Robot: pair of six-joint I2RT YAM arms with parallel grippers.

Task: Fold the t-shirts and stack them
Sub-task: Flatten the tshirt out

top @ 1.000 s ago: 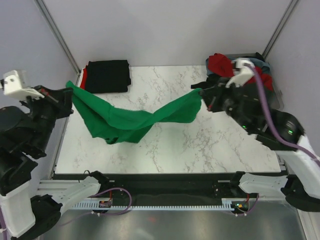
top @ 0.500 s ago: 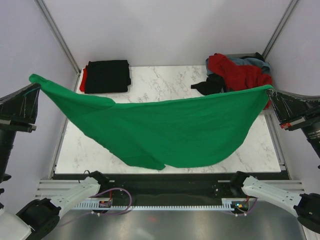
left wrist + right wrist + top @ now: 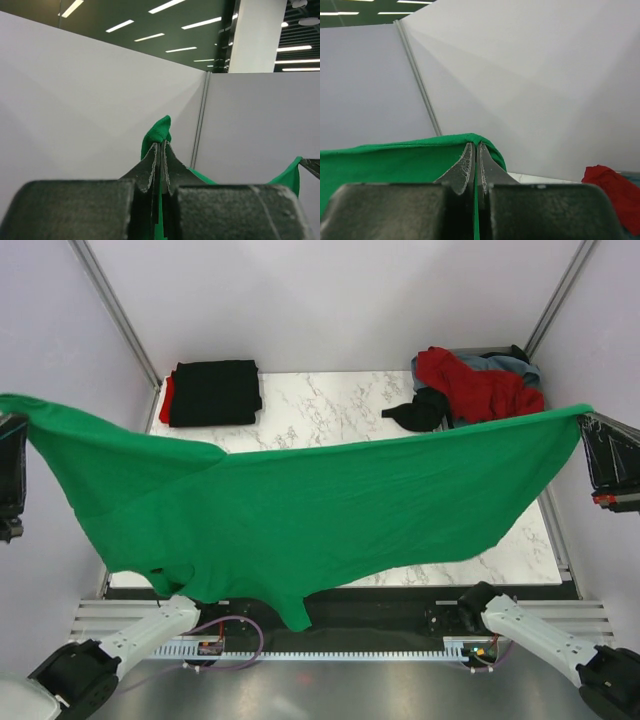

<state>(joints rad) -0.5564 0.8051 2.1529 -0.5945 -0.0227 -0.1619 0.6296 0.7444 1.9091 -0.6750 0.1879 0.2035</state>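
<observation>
The bright green t-shirt [image 3: 300, 510] hangs stretched wide in the air above the table, its lower edge drooping past the near edge. My left gripper [image 3: 8, 430] is shut on its left corner at the far left; the cloth [image 3: 159, 131] shows above the closed tips [image 3: 161, 145]. My right gripper [image 3: 590, 418] is shut on its right corner [image 3: 420, 157], tips [image 3: 476, 146] pinched together. A folded black t-shirt [image 3: 215, 392] lies on a red one [image 3: 166, 400] at the back left. A heap of red [image 3: 475, 385], black [image 3: 420, 412] and grey-blue [image 3: 505, 365] shirts lies at the back right.
The white marble table [image 3: 330, 405] shows behind the hanging shirt. Grey walls close in on the left, back and right. The grey metal rail [image 3: 552, 530] runs along the table's right side. The arm bases sit at the near edge.
Both grippers have moved apart and up, pulling the green shirt from a slack bunch into a wide, taut hanging sheet that now reaches both frame edges.
</observation>
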